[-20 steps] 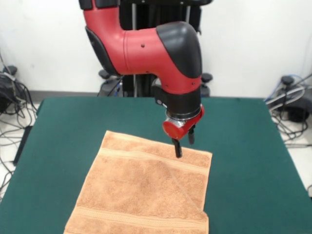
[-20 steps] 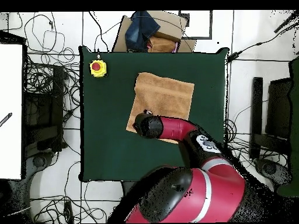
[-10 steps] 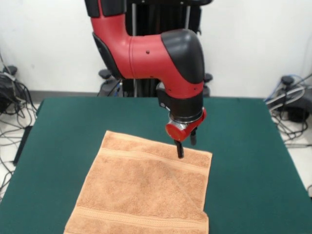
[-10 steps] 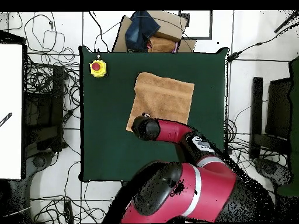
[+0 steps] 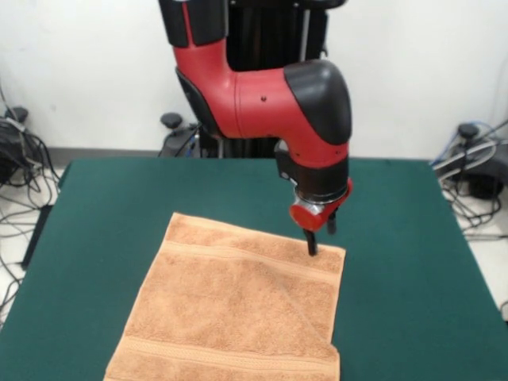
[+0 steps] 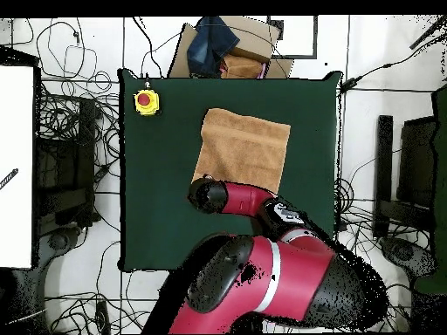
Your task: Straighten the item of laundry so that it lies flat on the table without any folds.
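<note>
Bare green table (image 5: 397,262) is lying open on both sides of the towel (image 5: 238,309) and behind it, leaving a gripper room to pass. The arm (image 5: 270,103) is hanging over the towel's far corner, with its gripper (image 5: 319,236) blocking that spot. In the overhead view, a yellow box with a red button (image 6: 146,102) is occupying one table corner, well apart from the towel.

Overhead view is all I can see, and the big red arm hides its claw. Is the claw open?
Observer: Yes. From the front, the gripper is open, with its two black fingers apart and nothing between them.
Operator: Where's it pointing?
Observer: Down at a far corner of the towel, right by the edge.
Operator: Is the towel flat?
Observer: Not quite. A diagonal crease runs to a near corner.
</note>
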Tool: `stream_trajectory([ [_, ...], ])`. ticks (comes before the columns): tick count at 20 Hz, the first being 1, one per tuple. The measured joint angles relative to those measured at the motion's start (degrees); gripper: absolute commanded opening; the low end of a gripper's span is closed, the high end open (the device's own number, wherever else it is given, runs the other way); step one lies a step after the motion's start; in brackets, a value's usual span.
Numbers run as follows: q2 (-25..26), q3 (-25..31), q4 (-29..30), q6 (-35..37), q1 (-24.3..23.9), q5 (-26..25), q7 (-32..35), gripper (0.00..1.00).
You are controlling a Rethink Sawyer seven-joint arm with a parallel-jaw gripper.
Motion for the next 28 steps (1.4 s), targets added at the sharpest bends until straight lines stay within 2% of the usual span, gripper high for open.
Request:
stream_trajectory([
  [28,3.42,-2.76,-0.02,-1.12,0.47,0.34,0.00,1.00],
])
